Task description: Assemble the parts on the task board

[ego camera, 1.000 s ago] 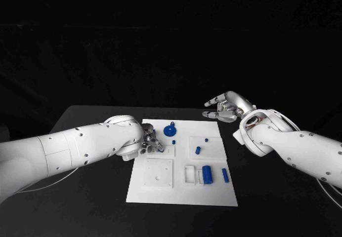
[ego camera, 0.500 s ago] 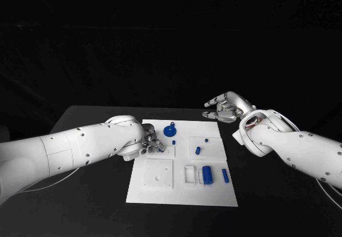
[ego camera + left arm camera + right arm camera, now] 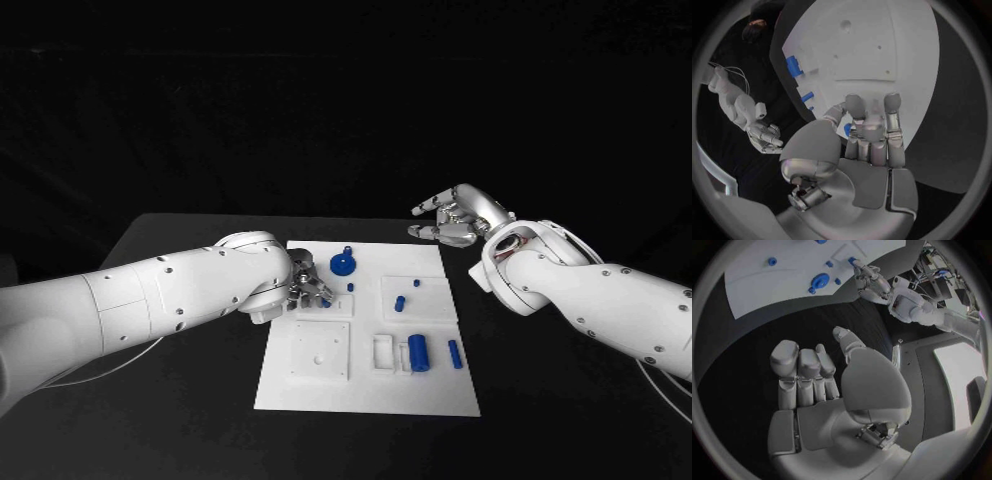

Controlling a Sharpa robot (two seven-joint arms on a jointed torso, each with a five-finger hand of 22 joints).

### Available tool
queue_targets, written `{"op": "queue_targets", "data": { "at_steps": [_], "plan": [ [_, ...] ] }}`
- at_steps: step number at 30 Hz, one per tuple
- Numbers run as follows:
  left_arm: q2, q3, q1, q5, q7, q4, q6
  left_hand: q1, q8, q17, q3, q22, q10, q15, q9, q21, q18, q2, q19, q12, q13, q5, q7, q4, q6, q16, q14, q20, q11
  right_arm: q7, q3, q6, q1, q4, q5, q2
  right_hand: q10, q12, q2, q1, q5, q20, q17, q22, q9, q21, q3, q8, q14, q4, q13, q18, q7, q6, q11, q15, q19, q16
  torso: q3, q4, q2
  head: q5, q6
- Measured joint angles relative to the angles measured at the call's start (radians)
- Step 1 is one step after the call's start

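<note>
The white task board (image 3: 433, 390) lies mid-table. My left hand (image 3: 306, 290) hovers low over its left edge, fingers curled, and a small blue part (image 3: 847, 130) shows pinched between thumb and fingers (image 3: 873, 125). Beside it a small blue peg (image 3: 351, 287) stands on the board, with a round blue part (image 3: 345, 264) just beyond. A blue cylinder (image 3: 418, 352) and a blue bar (image 3: 453, 352) lie at the near right. My right hand (image 3: 454, 222) hangs raised past the board's far right corner, fingers (image 3: 801, 372) curled in, holding nothing.
Two more small blue pieces (image 3: 398, 301) (image 3: 417, 284) sit right of centre on the board. A square white plate (image 3: 320, 350) takes up its near left. Black table (image 3: 188, 400) surrounds the board on all sides.
</note>
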Motion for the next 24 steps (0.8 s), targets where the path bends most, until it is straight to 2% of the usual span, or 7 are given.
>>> {"op": "queue_targets", "data": {
  "at_steps": [2,4,8,9,10,13,24],
  "plan": [
    [0.000,0.000,0.000,0.001,0.000,0.000,0.004,-0.004,0.000,0.001,0.000,0.000,0.003,0.000,0.084,0.000,0.000,-0.001,0.000,0.000,0.001,0.004,0.000,0.000,0.000,0.000,0.000,0.000,0.003,0.000,0.000,0.000,0.000,-0.001,0.000,0.000,0.000,0.000,0.000,0.000,0.000,0.000,0.000,0.000,0.000,0.000,0.001,0.000,0.000,-0.001,0.000,0.000,0.000,0.000,0.000,0.000,0.000,0.000,0.0000,0.0005,0.000,-0.001,-0.001],
    [0.000,0.000,0.000,0.002,0.000,0.000,0.008,-0.007,0.000,0.003,0.001,0.000,0.006,0.000,0.110,0.000,0.000,-0.001,-0.004,0.000,0.002,0.025,-0.002,0.001,0.002,0.000,0.000,0.004,0.006,0.000,0.000,0.001,0.000,-0.001,0.000,0.000,0.000,0.000,0.000,0.000,0.000,0.000,0.000,0.000,0.000,0.000,0.003,0.000,0.000,0.000,0.000,0.000,0.000,0.000,0.000,0.000,0.000,0.000,0.0000,0.0010,0.000,-0.001,-0.001],
    [-0.001,0.000,0.000,0.004,-0.001,0.001,0.016,-0.014,0.006,0.004,0.001,0.000,0.012,0.000,0.110,0.004,0.000,-0.001,-0.004,0.000,0.003,0.044,-0.001,0.001,0.009,0.000,0.000,0.004,0.011,-0.001,0.000,0.001,0.000,-0.002,0.000,0.001,0.000,0.000,0.000,0.000,0.000,0.000,0.000,0.000,0.000,0.000,0.004,0.000,0.000,0.002,0.000,0.000,0.000,0.000,0.000,0.000,0.000,0.000,0.0000,0.0012,-0.001,-0.002,-0.001],
    [-0.001,-0.001,0.000,0.004,-0.002,0.001,0.019,-0.014,0.012,0.005,0.033,0.000,0.035,0.000,0.111,0.004,0.000,0.008,-0.004,0.000,0.004,0.063,-0.036,-0.021,0.119,0.000,-0.001,0.004,0.019,-0.001,0.000,0.001,0.000,-0.002,0.000,0.001,0.000,0.000,0.000,0.000,0.000,0.000,0.000,0.000,0.000,0.000,0.004,0.000,0.000,0.002,0.000,0.000,0.000,0.000,0.000,0.000,0.000,0.000,0.0000,0.0012,-0.001,-0.002,-0.001],
    [-0.001,-0.001,0.000,0.005,-0.002,0.001,0.022,-0.014,0.007,0.005,0.056,0.000,0.022,-0.001,0.110,0.004,0.000,0.007,-0.004,-0.001,0.004,0.064,-0.051,-0.046,0.162,0.002,-0.002,0.004,0.007,-0.001,0.000,0.001,0.000,-0.003,0.000,0.001,0.000,0.000,0.001,-0.001,0.002,0.000,0.000,0.000,0.000,0.000,0.006,0.000,0.000,0.000,0.000,0.000,0.000,0.000,0.000,0.000,0.000,0.000,0.0000,0.0012,-0.001,-0.002,-0.001],
    [-0.001,-0.002,-0.001,0.005,-0.003,0.001,0.032,-0.009,0.007,0.008,0.072,0.000,0.022,-0.001,0.106,0.008,0.000,0.002,-0.004,-0.001,0.005,0.062,-0.049,-0.072,0.165,0.004,-0.002,0.004,0.007,-0.001,0.000,0.001,-0.001,-0.003,0.000,0.001,0.000,0.000,0.004,-0.004,0.005,0.000,0.000,0.000,0.000,0.000,0.009,0.000,0.000,-0.004,0.000,0.000,0.000,0.000,0.000,0.000,0.000,0.000,-0.0004,0.0012,-0.001,-0.002,-0.002],
    [-0.001,-0.002,0.000,0.003,-0.008,-0.002,0.056,-0.010,0.007,0.004,0.072,0.000,0.022,-0.001,0.101,0.008,0.000,-0.001,-0.007,-0.001,0.006,0.065,-0.050,-0.072,0.165,0.004,-0.002,0.007,0.007,-0.001,0.000,0.002,-0.002,-0.004,0.000,0.002,0.000,0.000,0.004,-0.004,0.005,0.000,0.000,0.000,0.000,0.000,0.009,0.000,0.000,-0.004,0.000,0.000,0.000,0.000,0.000,0.000,0.000,0.000,-0.0012,0.0012,-0.001,-0.006,0.000]
  ]
}}
